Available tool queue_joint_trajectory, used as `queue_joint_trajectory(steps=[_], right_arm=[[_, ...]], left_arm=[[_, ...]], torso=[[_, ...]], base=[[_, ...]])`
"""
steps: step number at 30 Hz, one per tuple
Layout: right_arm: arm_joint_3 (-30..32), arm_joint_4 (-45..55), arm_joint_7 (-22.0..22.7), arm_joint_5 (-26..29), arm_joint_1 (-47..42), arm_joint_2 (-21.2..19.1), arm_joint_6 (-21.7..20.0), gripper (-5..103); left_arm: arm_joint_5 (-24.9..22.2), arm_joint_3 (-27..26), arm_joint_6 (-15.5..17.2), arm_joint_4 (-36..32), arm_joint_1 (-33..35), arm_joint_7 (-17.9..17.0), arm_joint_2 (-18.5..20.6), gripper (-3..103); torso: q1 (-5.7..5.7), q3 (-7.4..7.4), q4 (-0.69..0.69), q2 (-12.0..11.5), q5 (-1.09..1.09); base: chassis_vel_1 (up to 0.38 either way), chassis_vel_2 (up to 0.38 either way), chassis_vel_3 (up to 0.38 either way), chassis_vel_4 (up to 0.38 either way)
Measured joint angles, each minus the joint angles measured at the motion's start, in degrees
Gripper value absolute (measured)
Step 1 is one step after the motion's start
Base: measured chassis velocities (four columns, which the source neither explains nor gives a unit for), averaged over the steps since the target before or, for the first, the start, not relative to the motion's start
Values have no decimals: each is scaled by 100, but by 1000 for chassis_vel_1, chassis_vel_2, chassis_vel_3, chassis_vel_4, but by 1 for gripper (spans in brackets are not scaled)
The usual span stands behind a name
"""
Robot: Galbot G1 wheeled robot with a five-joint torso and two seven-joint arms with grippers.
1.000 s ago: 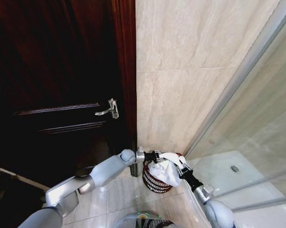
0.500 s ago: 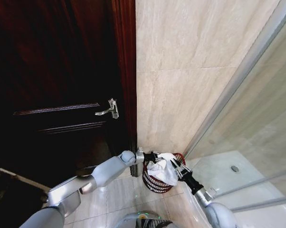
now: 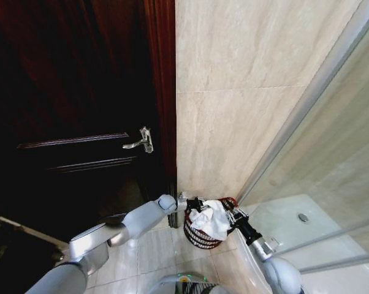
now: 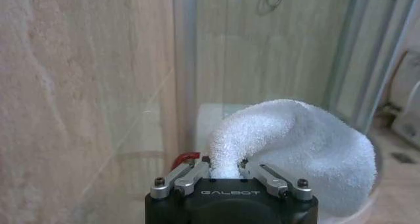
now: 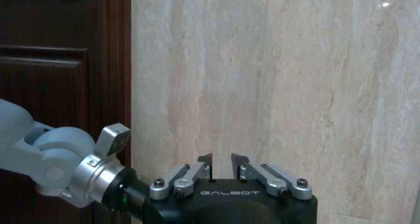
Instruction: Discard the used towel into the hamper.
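My left gripper (image 4: 226,171) pinches a fold of the white towel (image 3: 210,220), which sits heaped in the hamper (image 3: 198,234) on the floor tiles by the wall (image 3: 233,122), beside the shower glass (image 3: 331,184). My right gripper (image 5: 222,164), fingers nearly together on nothing, hangs at the hamper's other side, facing the tiled wall.
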Motion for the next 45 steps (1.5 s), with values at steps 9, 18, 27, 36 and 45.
queue_joint_trajectory(steps=[9, 18, 27, 36, 45], right_arm=[[-13, -73, 159, -84, 18, 6, -8, 18], [-3, -100, 261, -166, 6, 6, -82, 18], [-49, -159, 616, -242, 77, 16, -230, 18], [-190, -90, 980, -211, 119, 38, -521, 18], [-175, 127, 1262, -62, 56, 132, -689, 18]], left_arm=[[-72, 94, -25, 23, -62, -448, -77, 48], [-374, -191, 1, -325, -66, 317, 209, 81], [-505, -639, -244, -989, 412, 408, 756, 100], [-555, -1885, -77, -2358, 1757, 352, 1948, 100], [-506, -3908, 80, -3538, 3649, 165, 2530, 100]], torso=[[0, 0, 0, 0, 0], [0, 0, 1, 0, 0], [0, 0, -1, 0, 0], [-1, 0, -1, 0, -2], [-1, -1, 1, 1, -1]], base=[[0, 0, 0, 0], [0, 0, 0, 0], [0, 0, 0, 0], [0, 0, 0, 0], [0, 0, 0, 0]])
